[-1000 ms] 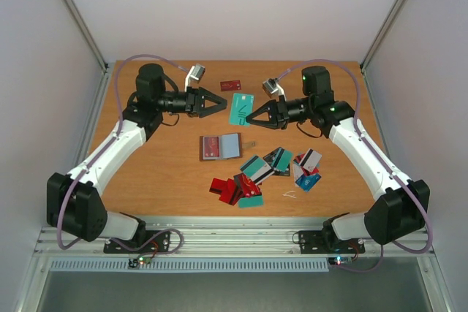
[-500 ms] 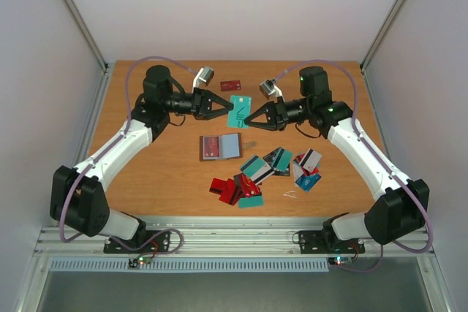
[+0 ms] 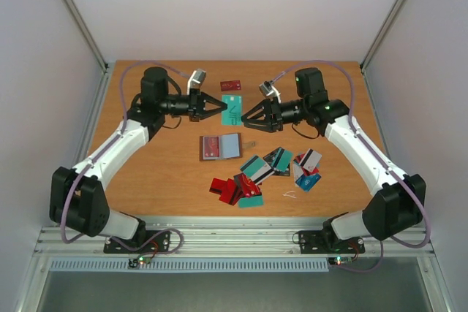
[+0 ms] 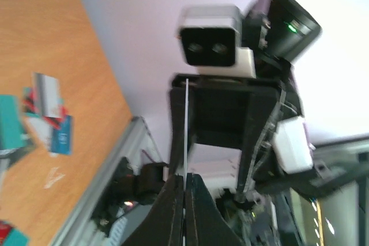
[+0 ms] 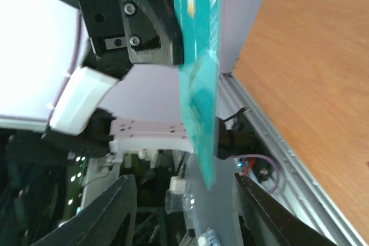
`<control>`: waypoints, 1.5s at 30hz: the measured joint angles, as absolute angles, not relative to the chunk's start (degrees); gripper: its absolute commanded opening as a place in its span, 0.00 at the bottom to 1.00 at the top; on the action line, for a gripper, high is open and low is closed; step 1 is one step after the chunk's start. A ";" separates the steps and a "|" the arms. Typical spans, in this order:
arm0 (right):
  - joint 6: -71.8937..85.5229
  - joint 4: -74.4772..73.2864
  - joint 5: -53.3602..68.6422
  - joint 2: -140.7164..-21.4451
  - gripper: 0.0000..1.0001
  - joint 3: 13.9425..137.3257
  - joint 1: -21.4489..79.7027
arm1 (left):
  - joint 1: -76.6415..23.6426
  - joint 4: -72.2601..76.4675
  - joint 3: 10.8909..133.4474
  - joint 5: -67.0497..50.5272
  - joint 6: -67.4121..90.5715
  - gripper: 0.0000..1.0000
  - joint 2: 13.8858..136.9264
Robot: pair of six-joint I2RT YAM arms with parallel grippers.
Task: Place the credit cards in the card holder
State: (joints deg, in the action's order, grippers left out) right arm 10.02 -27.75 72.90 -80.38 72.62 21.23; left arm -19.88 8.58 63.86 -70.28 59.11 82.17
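Note:
A teal credit card [image 3: 231, 109] hangs in the air above the far middle of the table. My left gripper [image 3: 222, 107] is shut on its left edge. In the left wrist view the card [image 4: 187, 125] shows edge-on, pinched between the fingertips [image 4: 177, 191]. My right gripper [image 3: 244, 118] is open just right of the card, whose corner [image 5: 200, 84] reaches between the spread fingers [image 5: 118, 205] untouched. The brown card holder [image 3: 207, 147] lies open mid-table with a red card and an empty pale blue sleeve in it. Several more credit cards [image 3: 241, 188] lie scattered nearer the front.
A dark red card [image 3: 230, 85] lies alone at the far side, behind the held card. More loose cards [image 3: 307, 169] sit right of centre. A small white scrap [image 3: 289, 195] lies by the table's front rail.
The left gripper has closed on the teal card. The right gripper, shut on it before, has opened and let go. The card has shifted slightly left.

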 measured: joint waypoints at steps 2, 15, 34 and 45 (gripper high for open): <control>9.41 -29.45 69.69 -80.97 0.48 72.82 21.23 | -17.82 1.85 63.83 -67.57 54.50 0.00 81.76; 8.95 -37.01 47.88 -85.30 0.42 67.96 21.23 | -11.73 -28.18 56.10 -48.88 26.04 0.00 81.84; 9.72 -36.97 41.23 -101.43 0.34 72.47 22.26 | -10.87 -29.19 58.08 -43.88 18.92 0.00 94.24; 9.50 -34.87 45.23 -112.44 0.24 82.24 23.33 | -10.87 -28.29 63.35 -49.06 16.80 0.00 105.12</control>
